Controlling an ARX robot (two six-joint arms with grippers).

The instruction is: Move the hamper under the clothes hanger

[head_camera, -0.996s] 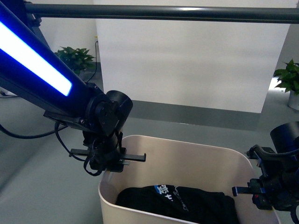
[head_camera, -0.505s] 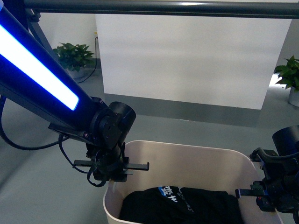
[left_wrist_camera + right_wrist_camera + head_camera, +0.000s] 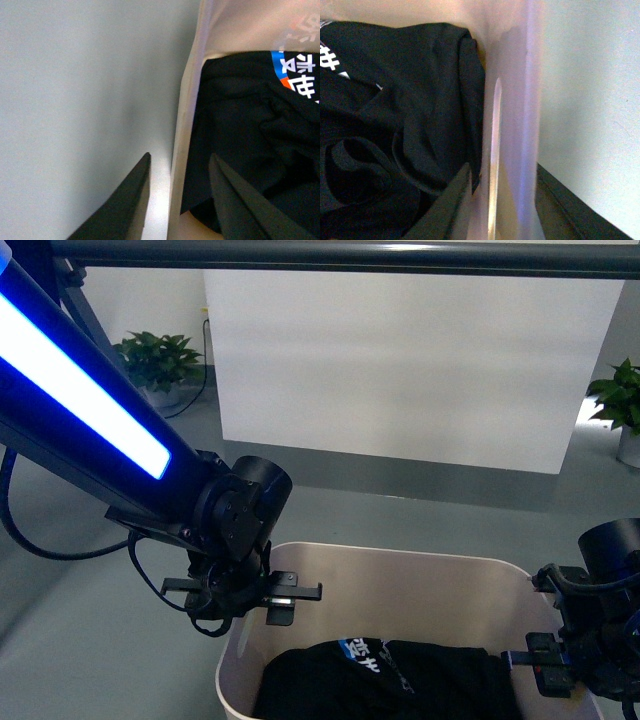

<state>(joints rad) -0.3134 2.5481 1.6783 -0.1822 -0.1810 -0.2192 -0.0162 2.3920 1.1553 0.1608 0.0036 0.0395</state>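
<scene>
You've got the hamper [image 3: 400, 585] low in the front view, nearer the robot than the clothes hanger [image 3: 340, 257], whose bar runs across the top of the view above and beyond it; whether the tub sits squarely under the bar yet can't be told from this angle, so treat the move as prob not finished. Left gripper [image 3: 262, 592] is at the hamper's left rim: in the left wrist view its fingers [image 3: 125, 205] straddle the hamper wall, one outside and one inside over the black garment [image 3: 250, 130], w/ a visible gap on the outer side, so it reads as parted and not clamped. Right gripper [image 3: 552, 668] is at the hamper's right rim; its wrist view shows a finger either side of the wall by the slot handle [image 3: 495, 150], close against it, but the frame is blurred and you can't tell if it's truly pinching. Main risk: uneven hold. If one side grips and the other is loose, pushing toward the hanger will likely yaw the hamper or let the rim slip out of the loose side. Second: the left inner finger is close to the garment, so closing could snag cloth w/ the wall and drag it. Third: thin tapered walls may flex under a hard pinch, and the rim could pop free mid-move. Also watch the left arm [image 3: 90, 405], which passes near the hanger bar.
</scene>
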